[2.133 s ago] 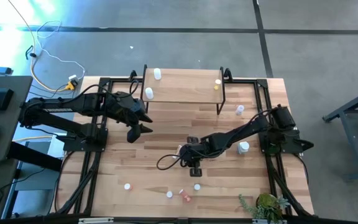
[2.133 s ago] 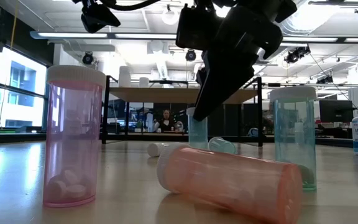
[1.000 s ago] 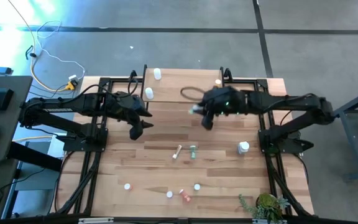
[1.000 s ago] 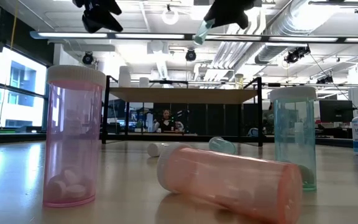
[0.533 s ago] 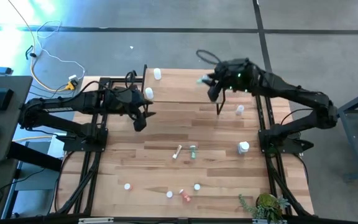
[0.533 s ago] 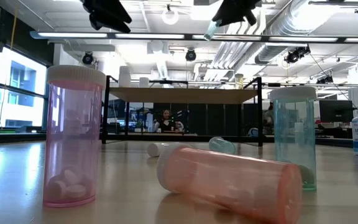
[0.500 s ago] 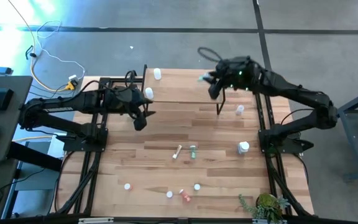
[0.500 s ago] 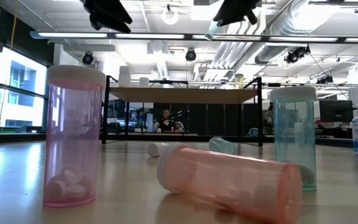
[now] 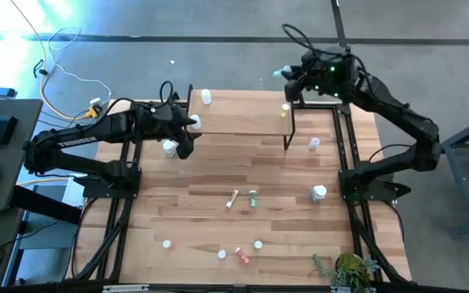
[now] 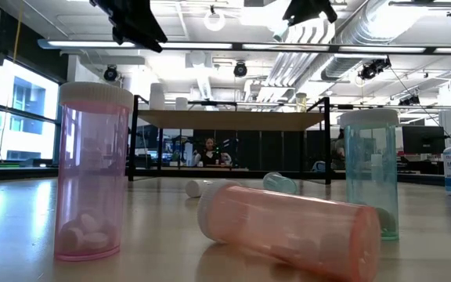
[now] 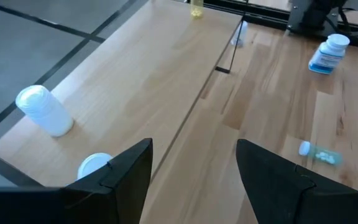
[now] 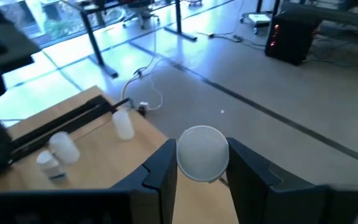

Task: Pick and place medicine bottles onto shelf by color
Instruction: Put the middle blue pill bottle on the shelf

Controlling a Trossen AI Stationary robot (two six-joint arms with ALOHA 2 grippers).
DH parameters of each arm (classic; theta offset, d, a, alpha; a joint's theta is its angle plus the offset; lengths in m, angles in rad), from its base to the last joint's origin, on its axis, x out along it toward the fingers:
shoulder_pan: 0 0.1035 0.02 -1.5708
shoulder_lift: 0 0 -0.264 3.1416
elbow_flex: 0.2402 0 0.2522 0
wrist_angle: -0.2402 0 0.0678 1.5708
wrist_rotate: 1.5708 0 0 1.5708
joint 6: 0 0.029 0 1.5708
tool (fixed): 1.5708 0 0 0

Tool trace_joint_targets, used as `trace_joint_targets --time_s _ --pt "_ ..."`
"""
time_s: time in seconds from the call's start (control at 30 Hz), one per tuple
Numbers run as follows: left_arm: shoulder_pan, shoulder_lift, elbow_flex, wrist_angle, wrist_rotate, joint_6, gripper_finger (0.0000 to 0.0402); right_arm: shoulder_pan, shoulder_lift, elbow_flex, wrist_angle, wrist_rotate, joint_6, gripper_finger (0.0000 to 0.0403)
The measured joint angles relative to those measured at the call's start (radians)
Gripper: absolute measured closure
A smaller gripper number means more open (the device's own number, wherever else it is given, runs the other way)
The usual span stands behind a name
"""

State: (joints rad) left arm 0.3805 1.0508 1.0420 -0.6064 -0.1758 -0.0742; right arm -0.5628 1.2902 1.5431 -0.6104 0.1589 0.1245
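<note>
My right gripper [image 9: 293, 78] hangs high over the table's far edge, past the shelf's far right corner, shut on a green-tinted bottle [image 9: 286, 73] with a white cap [image 12: 202, 152]. The shelf [image 9: 238, 114], a light-wood board on black legs, carries two white bottles [image 9: 206, 98] [image 9: 194, 120] at its left end and a yellow one [image 9: 284, 108] at its right. My left gripper [image 9: 186, 148] hovers open at the shelf's left end, with the shelf board [image 11: 135, 93] and both white bottles [image 11: 42, 109] [image 11: 95, 165] ahead of its fingers. My right gripper pinches the green-tinted bottle between its two fingers [image 12: 160, 171], one on each side of the body just behind the white cap [image 12: 202, 152], which faces the wrist camera. The bottle is lifted clear and sticks out tilted below the gripper [image 10: 280, 33].
Lying mid-table are a clear vial [image 9: 233, 198] and a green one [image 9: 253, 197]. A large white bottle [image 9: 320, 193] and a small vial [image 9: 313, 144] stand to the right. Several small bottles [image 9: 242, 258] sit by the near edge, beside a plant [image 9: 348, 267].
My right gripper has carried the bottle from in front of the shelf, across its right end, toward the table's far edge and past the far right corner. My left gripper has moved toward the far edge, up to the shelf's left end.
</note>
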Motion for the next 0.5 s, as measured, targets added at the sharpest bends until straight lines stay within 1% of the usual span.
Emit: trace_joint_targets --time_s 0.2,0.37,0.5 --pt "0.0 0.0 0.0 0.008 0.0 0.0 0.0179 -0.056 0.054 0.074 -0.043 -0.006 -0.002 0.03" --pt "0.0 0.0 0.0 0.008 0.0 -0.023 0.0179 -0.102 0.16 0.186 -0.204 -0.015 -0.002 0.03" --pt "0.0 0.0 0.0 0.007 0.0 -0.019 0.0179 -0.117 0.242 0.263 -0.331 -0.019 0.006 0.03"
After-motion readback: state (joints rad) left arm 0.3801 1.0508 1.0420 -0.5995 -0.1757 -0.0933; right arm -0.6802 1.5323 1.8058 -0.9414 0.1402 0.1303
